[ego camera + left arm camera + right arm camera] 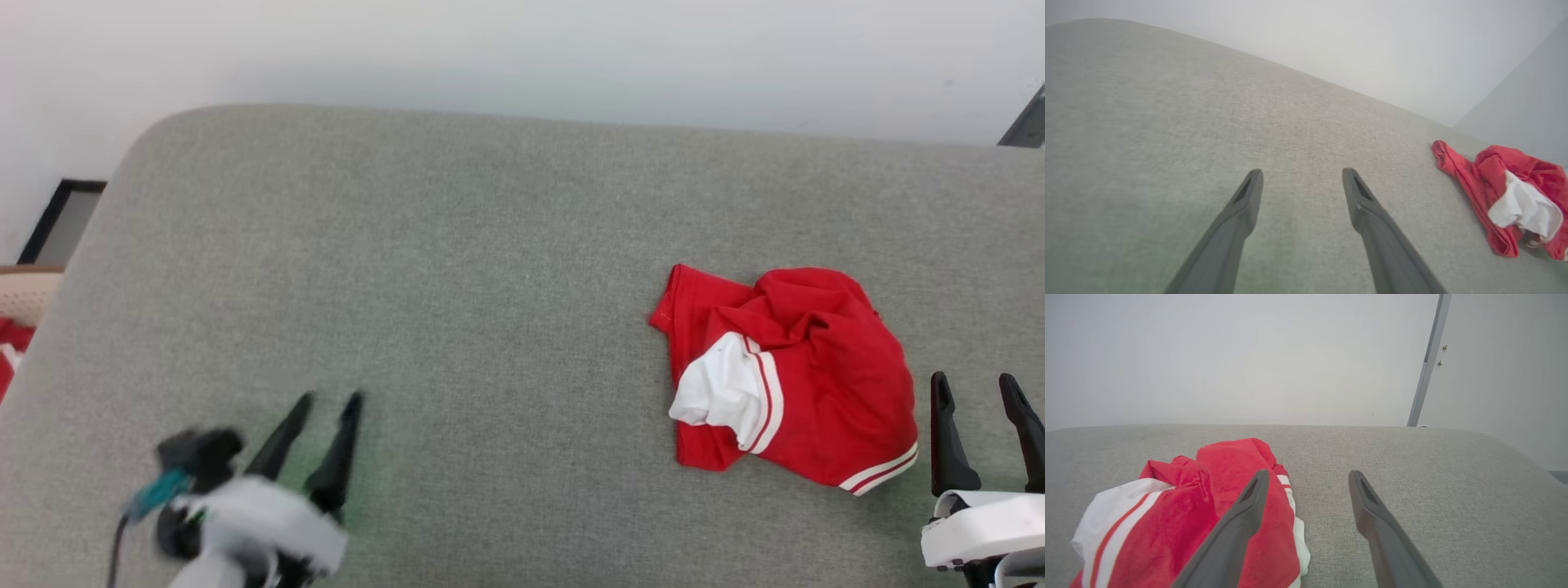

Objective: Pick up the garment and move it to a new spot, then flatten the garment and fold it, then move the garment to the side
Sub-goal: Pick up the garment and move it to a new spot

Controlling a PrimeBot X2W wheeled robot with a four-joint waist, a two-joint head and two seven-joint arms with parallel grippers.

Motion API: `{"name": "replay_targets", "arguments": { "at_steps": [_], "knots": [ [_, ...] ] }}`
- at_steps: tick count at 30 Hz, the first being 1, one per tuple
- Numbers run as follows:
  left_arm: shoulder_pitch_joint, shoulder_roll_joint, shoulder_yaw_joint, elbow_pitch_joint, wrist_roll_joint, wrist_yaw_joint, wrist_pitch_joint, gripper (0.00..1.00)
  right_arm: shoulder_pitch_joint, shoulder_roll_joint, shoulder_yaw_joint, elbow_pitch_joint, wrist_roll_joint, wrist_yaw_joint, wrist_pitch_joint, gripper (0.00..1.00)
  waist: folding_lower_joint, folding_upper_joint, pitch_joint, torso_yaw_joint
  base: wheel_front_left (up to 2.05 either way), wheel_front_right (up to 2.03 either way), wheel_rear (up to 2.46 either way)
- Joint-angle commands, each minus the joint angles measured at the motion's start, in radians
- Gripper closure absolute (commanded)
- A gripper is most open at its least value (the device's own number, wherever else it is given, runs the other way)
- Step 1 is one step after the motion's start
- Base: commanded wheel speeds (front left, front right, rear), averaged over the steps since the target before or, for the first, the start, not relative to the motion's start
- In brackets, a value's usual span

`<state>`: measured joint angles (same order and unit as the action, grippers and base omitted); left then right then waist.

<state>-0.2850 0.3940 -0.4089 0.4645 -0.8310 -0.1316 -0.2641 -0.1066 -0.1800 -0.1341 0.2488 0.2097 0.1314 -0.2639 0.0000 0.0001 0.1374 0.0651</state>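
Currently, the garment (pixel 824 384) lies crumpled in a loose heap on the right half of the grey fabric-covered worktop (pixel 490 286). It is not spread flat and not folded. Its red body is uppermost. One white sleeve (pixel 722 388) with red striped trim lies bunched across the heap's left side, and a white-and-red striped hem band (pixel 882 469) shows at its lower right corner. No number or lettering is visible.

Left gripper (pixel 331 400): positioned at the lower left of the head view, over bare worktop and well apart from the garment. Its two fingers stand apart with nothing between them. In the left wrist view the left gripper (pixel 1302 173) points across open fabric surface, with the garment (pixel 1494 167) at the far right edge of that view.

Right gripper (pixel 974 380): positioned at the lower right of the head view, just beside the right edge of the garment. Its fingers stand apart and hold nothing. In the right wrist view the right gripper (pixel 1308 474) points toward the wall (pixel 1249 355); one finger crosses in front of the garment (pixel 1180 522) and the other lies over bare worktop. There is no contact between that finger and the fabric.

A grey upright strip (pixel 1427 359) runs down the wall behind the worktop.
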Motion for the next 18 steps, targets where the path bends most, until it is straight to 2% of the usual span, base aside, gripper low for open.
{"name": "replay_targets", "arguments": {
  "at_steps": [1, 6, 10, 14, 18],
  "knots": [
    [0.034, -0.009, 0.033, -0.009, 0.029, 0.003, 0.0, 0.0, 0.019, -0.005, 0.001, -0.003, -0.004, -0.001, -0.001, 0.0, 0.0, -0.0001, -0.016, -0.014, 0.0, 0.0, 0.0],
    [0.168, -0.06, 0.234, -0.077, 0.233, 0.006, 0.0, 0.0, 0.017, -0.012, 0.005, -0.01, -0.005, -0.001, -0.001, 0.0, 0.0, -0.0001, -0.04, -0.049, 0.0, 0.0, 0.0],
    [0.237, -0.099, 0.357, -0.134, 0.374, 0.005, 0.0, 0.0, 0.017, -0.012, 0.006, -0.019, 0.0, -0.001, -0.001, 0.0, 0.0, -0.0001, -0.054, -0.07, 0.0, 0.0, 0.0],
    [0.28, -0.142, 0.451, -0.213, 0.489, 0.004, 0.0, 0.0, 0.012, -0.007, 0.005, -0.034, 0.01, -0.001, -0.001, 0.0, 0.0, -0.0001, -0.066, -0.083, 0.0, 0.0, 0.0],
    [0.311, -0.177, 0.499, -0.284, 0.572, 0.003, 0.0, 0.0, 0.014, 0.005, 0.007, -0.062, 0.022, -0.001, -0.001, 0.0, 0.0, -0.0001, -0.081, -0.09, 0.0, 0.0, 0.0]
  ]
}}
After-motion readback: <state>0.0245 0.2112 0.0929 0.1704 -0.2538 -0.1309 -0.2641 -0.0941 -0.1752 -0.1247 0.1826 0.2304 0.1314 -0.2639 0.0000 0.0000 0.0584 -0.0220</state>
